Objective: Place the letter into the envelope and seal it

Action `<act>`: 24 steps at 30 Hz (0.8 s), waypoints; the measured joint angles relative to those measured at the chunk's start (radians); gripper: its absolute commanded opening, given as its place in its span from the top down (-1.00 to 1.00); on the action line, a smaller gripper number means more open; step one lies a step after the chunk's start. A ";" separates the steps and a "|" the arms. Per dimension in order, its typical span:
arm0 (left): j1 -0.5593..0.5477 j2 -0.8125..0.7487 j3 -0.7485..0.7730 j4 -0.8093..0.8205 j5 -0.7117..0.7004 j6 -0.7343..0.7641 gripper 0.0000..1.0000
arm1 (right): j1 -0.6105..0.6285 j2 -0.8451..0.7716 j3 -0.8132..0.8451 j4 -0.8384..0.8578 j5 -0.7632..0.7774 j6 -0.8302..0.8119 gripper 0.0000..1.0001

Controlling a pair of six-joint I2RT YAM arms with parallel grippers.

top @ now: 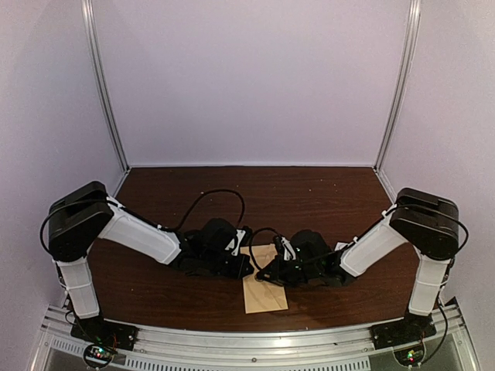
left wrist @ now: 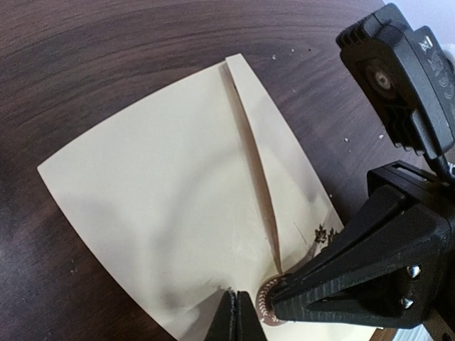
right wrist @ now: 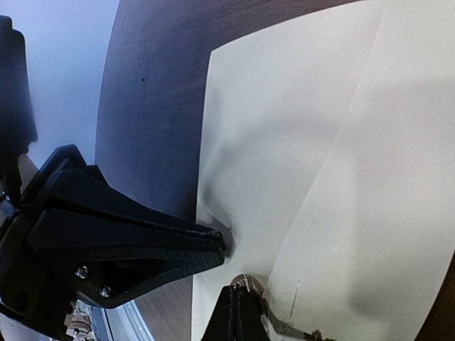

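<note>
Converging low over the middle of the table [top: 309, 193], both arms had brought their tips together on the envelope [top: 265, 297], which lay flat in the lower centre of the top view, its lower half bare and its upper half under the two wrists.

- Left hand [left wrist: 234, 314]: fingers together, nothing between them. The tip sat at the bottom edge of its own wrist view, just beside the round sticker [left wrist: 265, 305].
- Right hand [left wrist: 281, 293]: also fully together and holding nothing. It came in from the lower right of the left wrist view, with its point resting at the sticker's rim.
- Flap [left wrist: 288, 185]: folded down over the envelope body. Its slanted edge ran from the top corner to the sticker, with a thin shadowed gap along that edge where the paper bowed.
- Letter: not visible anywhere; I judged it to be inside, but could not confirm that.

Reading: shut fingers make a narrow, firm point, good for pressing rather than gripping. Both points sat at the flap's tip, most likely to rub the sticker down and pin the flap. The sealing step looked nearly done. The lifted flap edge suggested it might spring up once the pressure came off.
</note>
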 measured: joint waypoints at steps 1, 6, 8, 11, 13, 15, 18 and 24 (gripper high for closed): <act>0.000 0.001 0.000 0.001 0.000 -0.001 1.00 | 0.001 0.001 0.000 0.003 -0.002 0.001 1.00; 0.000 0.005 0.000 0.012 0.001 -0.005 1.00 | 0.003 0.011 -0.002 0.026 -0.014 0.003 1.00; 0.000 0.005 0.000 0.014 0.002 -0.005 1.00 | 0.006 0.016 -0.005 0.040 -0.019 0.006 1.00; 0.000 0.005 0.000 0.014 0.002 -0.008 1.00 | 0.008 0.017 -0.017 0.060 -0.024 0.018 1.00; 0.000 0.005 0.000 0.014 0.002 -0.009 1.00 | 0.011 0.016 -0.028 0.076 -0.024 0.027 1.00; 0.000 0.005 0.000 0.014 0.002 -0.009 1.00 | 0.012 0.013 -0.039 0.087 -0.024 0.033 1.00; 0.000 0.005 0.000 0.014 0.002 -0.012 1.00 | 0.014 -0.003 -0.062 0.090 -0.021 0.048 1.00; 0.000 0.005 0.000 0.014 0.001 -0.013 1.00 | 0.018 -0.048 -0.113 0.088 -0.005 0.070 1.00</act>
